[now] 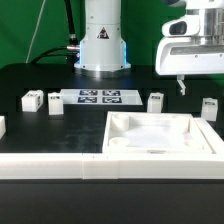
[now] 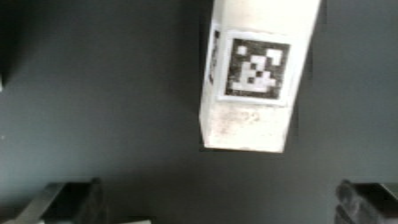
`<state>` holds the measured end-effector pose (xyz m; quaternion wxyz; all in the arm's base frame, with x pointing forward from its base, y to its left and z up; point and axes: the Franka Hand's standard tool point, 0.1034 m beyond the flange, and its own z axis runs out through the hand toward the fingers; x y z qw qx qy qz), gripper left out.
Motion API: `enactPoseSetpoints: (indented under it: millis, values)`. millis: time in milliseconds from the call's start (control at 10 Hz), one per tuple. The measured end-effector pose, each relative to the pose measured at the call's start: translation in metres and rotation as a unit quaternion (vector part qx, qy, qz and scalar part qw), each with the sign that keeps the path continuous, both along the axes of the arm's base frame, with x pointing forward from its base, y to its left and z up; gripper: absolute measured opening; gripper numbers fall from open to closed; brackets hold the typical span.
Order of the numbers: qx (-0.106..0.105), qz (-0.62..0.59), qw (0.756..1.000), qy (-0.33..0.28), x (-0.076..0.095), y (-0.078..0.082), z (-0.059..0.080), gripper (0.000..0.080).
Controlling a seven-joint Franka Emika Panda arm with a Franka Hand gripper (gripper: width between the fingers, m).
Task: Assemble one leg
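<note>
My gripper (image 1: 181,86) hangs above the table at the exterior view's right, open and empty. In the wrist view its two dark fingertips (image 2: 71,200) stand wide apart, with nothing in the gripper (image 2: 217,205). One white leg (image 2: 258,75) with a black-and-white tag lies on the black table ahead of the fingers, not touching them. In the exterior view one leg (image 1: 155,101) lies below and left of the gripper, and another leg (image 1: 209,107) below and right. Two more legs (image 1: 30,99) (image 1: 55,104) lie at the left.
The marker board (image 1: 100,97) lies in front of the robot base (image 1: 100,45). A wide white square tray-like piece (image 1: 115,125) sits at the front right. A low white wall (image 1: 50,162) runs along the front edge.
</note>
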<state>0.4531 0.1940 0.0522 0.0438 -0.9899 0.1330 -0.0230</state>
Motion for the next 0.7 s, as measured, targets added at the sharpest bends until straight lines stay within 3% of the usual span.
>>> enactPoseSetpoints:
  millis: [300,700]
  values:
    - [0.018,-0.131,0.991,0.016,-0.003,0.005,0.000,0.0649]
    - [0.017,-0.080,0.996,0.029,-0.004,0.014,-0.003,0.0649]
